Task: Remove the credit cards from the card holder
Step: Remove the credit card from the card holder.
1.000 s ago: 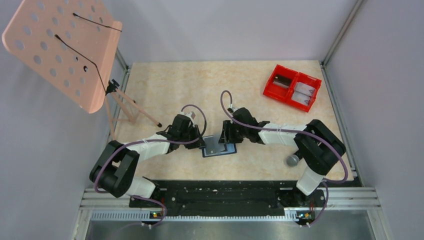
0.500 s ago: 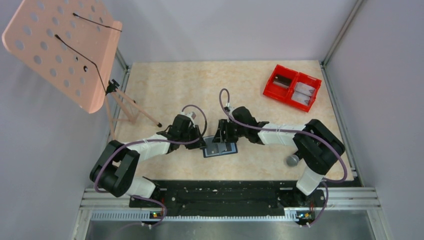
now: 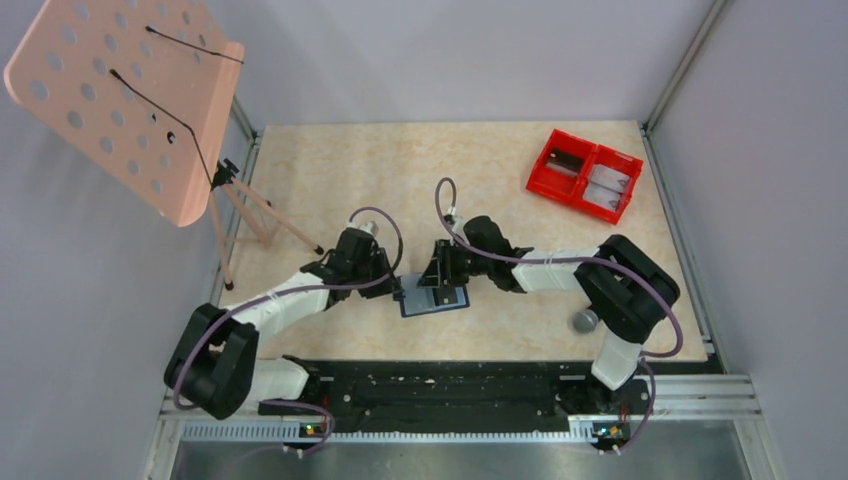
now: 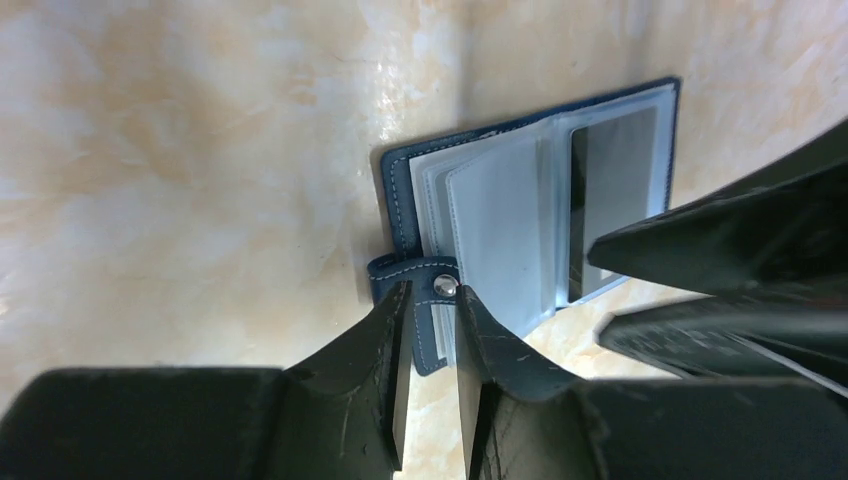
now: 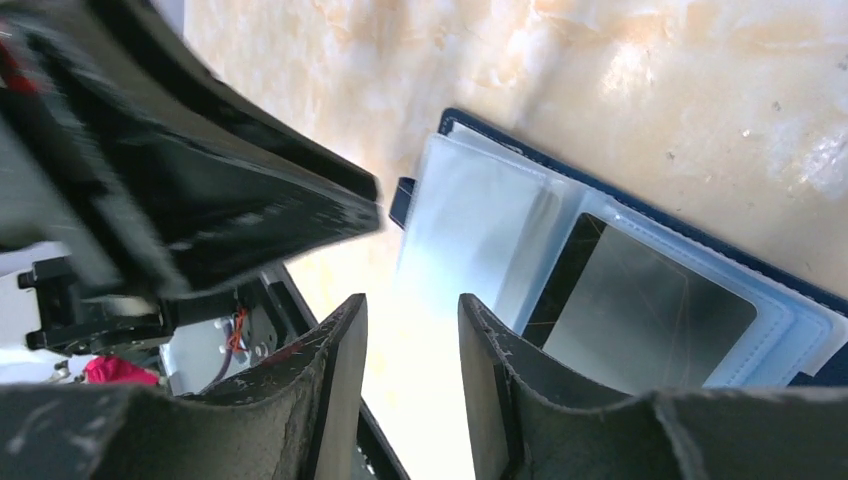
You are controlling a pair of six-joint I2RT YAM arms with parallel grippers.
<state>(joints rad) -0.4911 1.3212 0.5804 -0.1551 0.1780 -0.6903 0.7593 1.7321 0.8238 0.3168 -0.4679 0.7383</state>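
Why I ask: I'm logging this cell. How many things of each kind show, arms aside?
card holder: 1
dark card showing in it: 1
red bin: 1 (contents unclear)
microphone: 1
pink stand: 1
Total: 5

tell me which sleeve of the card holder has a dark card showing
The one on the half of the card holder away from its snap tab: a dark card fills it, while the sleeves nearer the tab look pale.
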